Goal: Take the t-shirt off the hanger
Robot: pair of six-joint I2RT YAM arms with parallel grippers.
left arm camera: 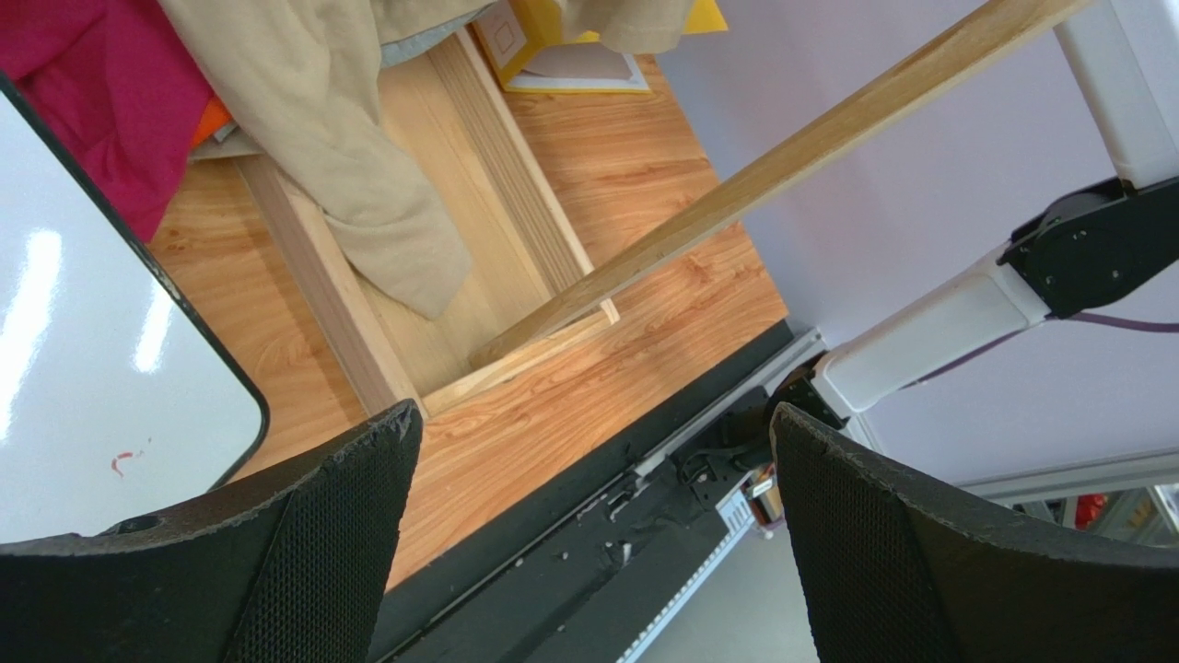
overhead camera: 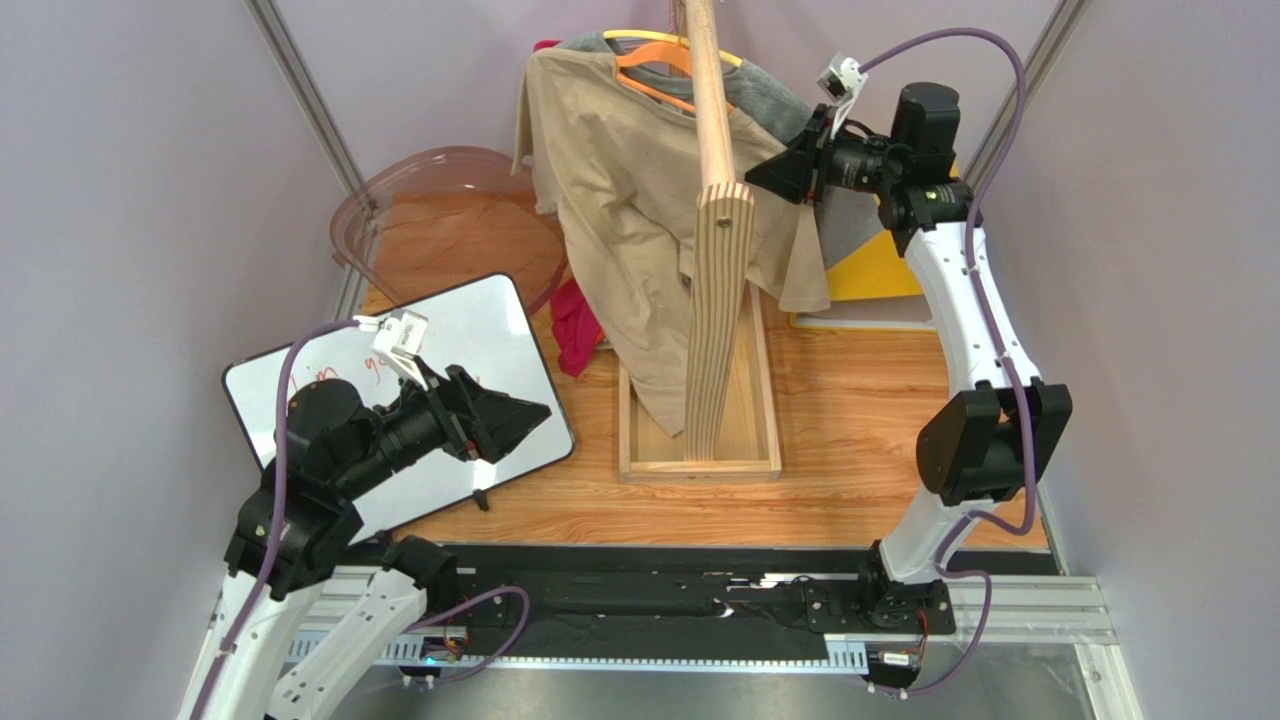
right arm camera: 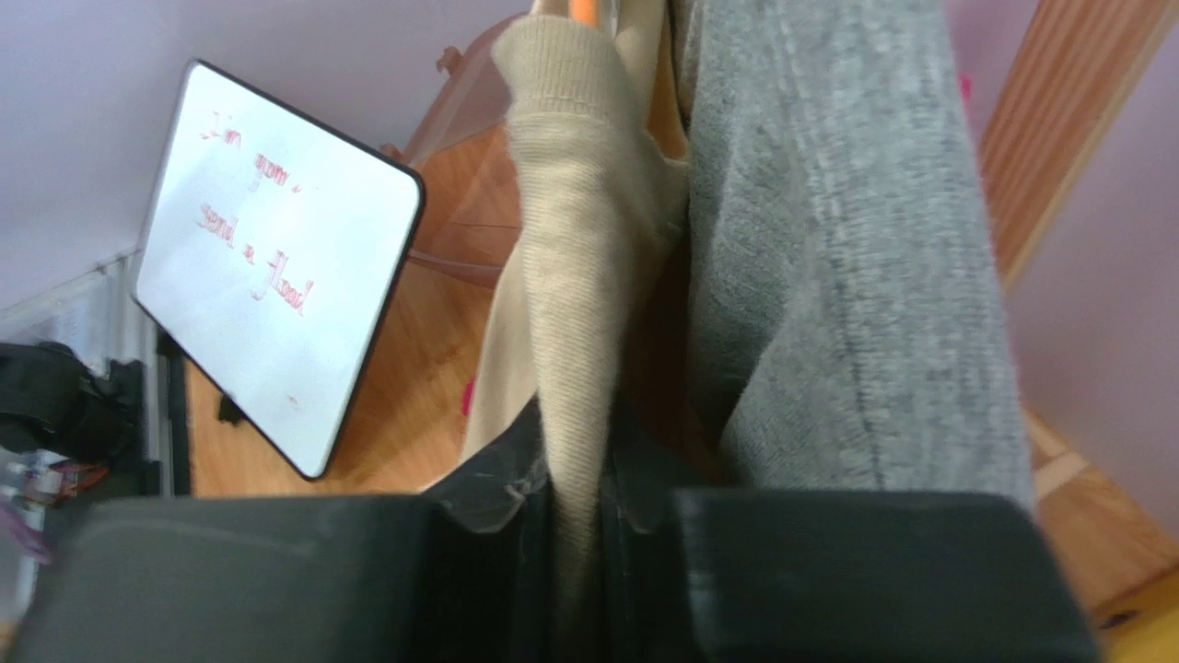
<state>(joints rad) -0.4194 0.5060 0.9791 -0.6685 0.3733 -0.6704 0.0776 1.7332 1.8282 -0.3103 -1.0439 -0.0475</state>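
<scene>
Two hands noted. Right hand [right arm camera: 581,504] nipped onto a fold of the beige t-shirt [overhead camera: 631,195], draped on the orange hanger [overhead camera: 657,63], far centre. Left hand [left arm camera: 595,421] spread wide, near left above counter [overhead camera: 872,435].

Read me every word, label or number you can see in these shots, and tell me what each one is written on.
On the whiteboard: three short lines of red handwriting, too blurred to read for sure.
On the t-shirt and the grey shirt: no print or label in view.
Nothing else shows readable text.
</scene>
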